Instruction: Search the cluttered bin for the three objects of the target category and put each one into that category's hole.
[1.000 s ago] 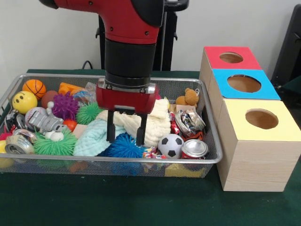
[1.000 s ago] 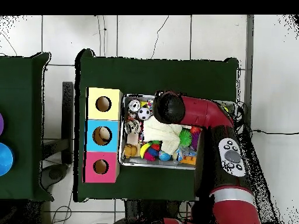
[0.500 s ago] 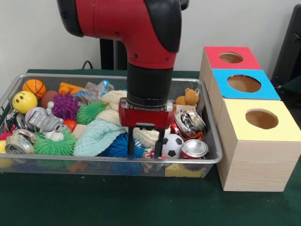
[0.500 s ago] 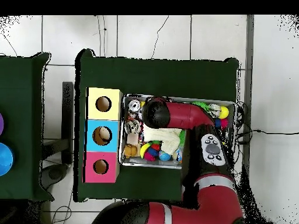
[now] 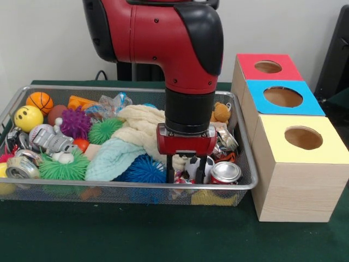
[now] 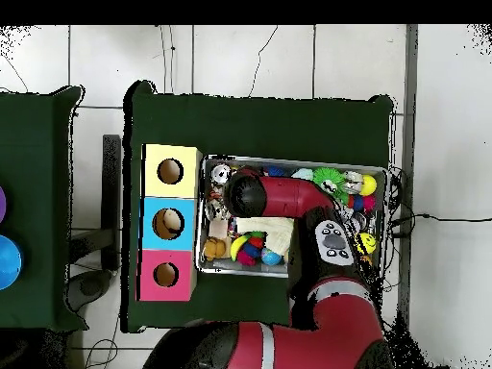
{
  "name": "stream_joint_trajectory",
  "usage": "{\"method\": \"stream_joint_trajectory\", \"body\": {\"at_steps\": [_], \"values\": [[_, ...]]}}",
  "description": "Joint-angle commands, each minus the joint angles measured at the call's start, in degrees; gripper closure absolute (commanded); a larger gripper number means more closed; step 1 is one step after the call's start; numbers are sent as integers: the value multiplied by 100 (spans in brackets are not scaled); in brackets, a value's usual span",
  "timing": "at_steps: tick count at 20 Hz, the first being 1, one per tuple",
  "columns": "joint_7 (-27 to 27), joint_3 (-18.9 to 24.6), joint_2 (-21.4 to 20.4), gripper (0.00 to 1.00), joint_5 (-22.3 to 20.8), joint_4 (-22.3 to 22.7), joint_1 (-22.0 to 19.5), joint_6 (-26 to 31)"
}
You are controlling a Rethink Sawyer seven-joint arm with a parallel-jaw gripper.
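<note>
Seemingly nothing is sorted yet, judging by the full bin. From the front, the claw [image 5: 186, 176] hangs low in the wire bin [image 5: 246, 164], fingers parted over a colourful wrapper, the soccer ball [image 5: 192, 167] behind the right one; whether they grip anything I cannot tell. A red can [image 5: 226, 172] stands just beside. From overhead, the arm [image 6: 279, 195] covers the ball and claw; the yellow box [image 6: 170, 171] stands beyond the bin's end nearest the claw.
</note>
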Motion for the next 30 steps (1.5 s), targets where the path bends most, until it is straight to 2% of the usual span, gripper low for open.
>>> {"method": "stream_joint_trajectory", "body": {"at_steps": [1, 8, 15, 20, 24, 30], "values": [[611, 588, 503, 0, -19, 64, -37, -434], [529, 585, 719, 0, -114, -75, -92, -730], [696, 526, 830, 0, -80, -112, -43, -1016], [802, 464, 839, 0, -96, -106, -8, -1245], [1083, 198, 789, 0, -36, -57, 194, -1535], [984, 278, 686, 0, -13, 24, 165, -1419]]}}
